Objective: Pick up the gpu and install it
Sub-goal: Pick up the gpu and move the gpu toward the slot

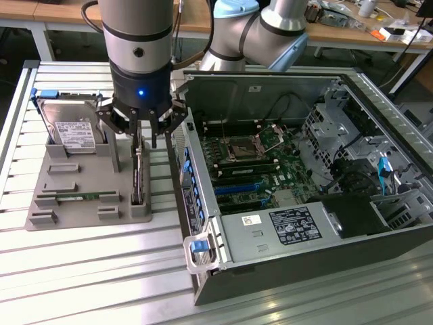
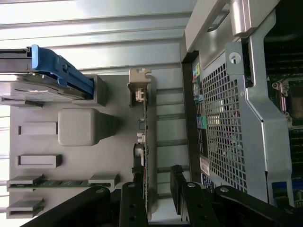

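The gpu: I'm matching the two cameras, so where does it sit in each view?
Exterior view: gpu stands on edge in the gray holder, under the claw.
Wrist view: gpu seen edge-on, between the holder's block and the computer case.
Shared landmark: blue-framed hard drive.

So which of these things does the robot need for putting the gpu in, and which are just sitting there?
For the job:
- gpu, standing on edge in the grey holder
- fingers, open on either side of the gpu
- open computer case

Just sitting there:
- hard drive with the blue frame
- green memory stick, lying in the holder
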You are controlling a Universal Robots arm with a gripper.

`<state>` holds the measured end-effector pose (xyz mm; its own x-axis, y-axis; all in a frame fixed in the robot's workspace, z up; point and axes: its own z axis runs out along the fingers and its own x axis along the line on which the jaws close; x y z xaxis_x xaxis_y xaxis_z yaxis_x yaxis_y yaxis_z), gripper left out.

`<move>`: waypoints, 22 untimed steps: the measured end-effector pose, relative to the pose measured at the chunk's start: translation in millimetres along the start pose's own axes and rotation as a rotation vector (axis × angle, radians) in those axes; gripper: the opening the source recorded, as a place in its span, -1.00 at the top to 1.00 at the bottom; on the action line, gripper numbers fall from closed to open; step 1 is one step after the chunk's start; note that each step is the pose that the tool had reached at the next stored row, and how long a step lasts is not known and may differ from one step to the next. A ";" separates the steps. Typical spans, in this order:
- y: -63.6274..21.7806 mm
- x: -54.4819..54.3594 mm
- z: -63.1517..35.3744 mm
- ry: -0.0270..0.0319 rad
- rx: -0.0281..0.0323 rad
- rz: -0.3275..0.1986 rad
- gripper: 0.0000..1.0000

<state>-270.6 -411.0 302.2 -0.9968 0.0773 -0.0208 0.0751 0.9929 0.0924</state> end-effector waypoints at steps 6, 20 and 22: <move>-1.3 0.0 4.3 0.0002 -0.0021 0.000 0.28; -4.1 0.0 13.1 0.0005 -0.0059 0.000 0.28; -4.6 0.0 14.2 0.0005 -0.0064 0.000 0.28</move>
<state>-270.5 -414.3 287.6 -0.9968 0.0774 -0.0202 0.0751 0.9923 0.0988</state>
